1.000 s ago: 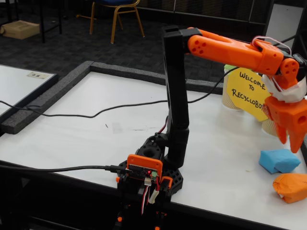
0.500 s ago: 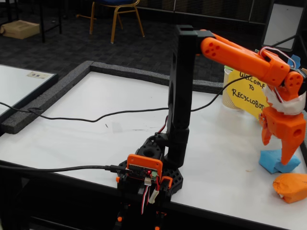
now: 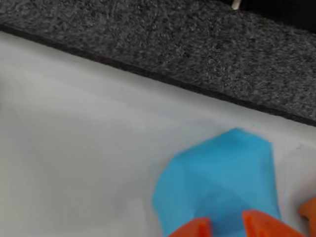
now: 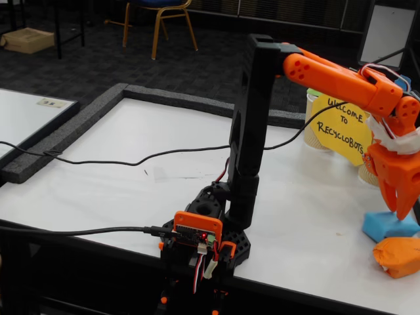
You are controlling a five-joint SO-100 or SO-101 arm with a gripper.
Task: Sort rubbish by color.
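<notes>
The blue lump [image 3: 222, 177] lies on the white table near its right edge. In the fixed view the blue lump [image 4: 387, 225] is at the far right, with the orange lump [image 4: 398, 256] just in front of it. My orange gripper [image 4: 400, 211] points down right above the blue lump, its tips at the lump's top. In the wrist view the gripper [image 3: 227, 228] shows two fingertips [image 3: 195, 228] apart, with blue paper between them. It looks open and holds nothing. The green lump is not in view.
A yellow "Welcome to Recyclobots" sign [image 4: 344, 125] [image 4: 317, 131] stands behind the gripper, with beige paper cups partly hidden behind it. A black cable [image 4: 131, 161] crosses the table. A dark foam border [image 3: 148, 74] edges the white surface. The arm's base [image 4: 210, 239] is clamped at the front edge.
</notes>
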